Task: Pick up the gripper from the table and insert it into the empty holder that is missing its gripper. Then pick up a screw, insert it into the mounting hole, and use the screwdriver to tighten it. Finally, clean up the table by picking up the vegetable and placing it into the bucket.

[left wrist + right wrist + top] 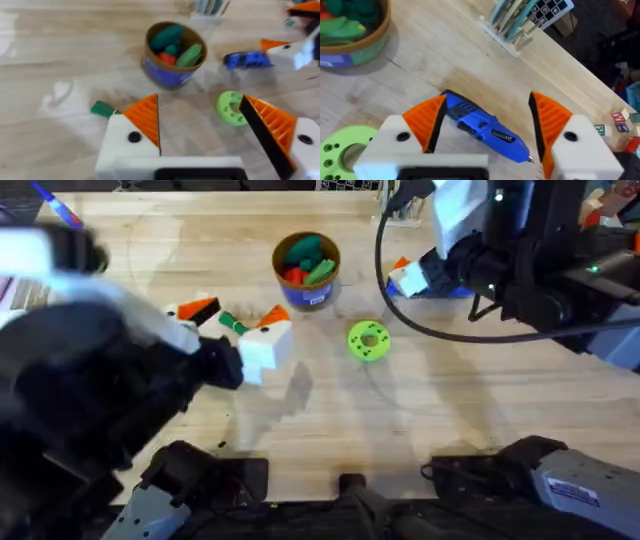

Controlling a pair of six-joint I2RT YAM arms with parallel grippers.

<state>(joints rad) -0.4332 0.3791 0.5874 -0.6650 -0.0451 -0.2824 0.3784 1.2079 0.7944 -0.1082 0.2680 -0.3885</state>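
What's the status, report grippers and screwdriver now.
Right gripper open, straddling the screwdriver on the table. Left gripper open, empty, near the vegetable. Bucket holds toys. Nothing in the way.

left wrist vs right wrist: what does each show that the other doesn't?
Left wrist alone: a small dark-green toy vegetable lying on the light wooden plank table, beside that arm's white and orange left gripper, jaws open.

Right wrist alone: a black-and-white checked board by the table's edge.

Both: the blue pen-shaped screwdriver, the round tan-rimmed blue bucket holding green and orange toys, and the lime-green round disc.
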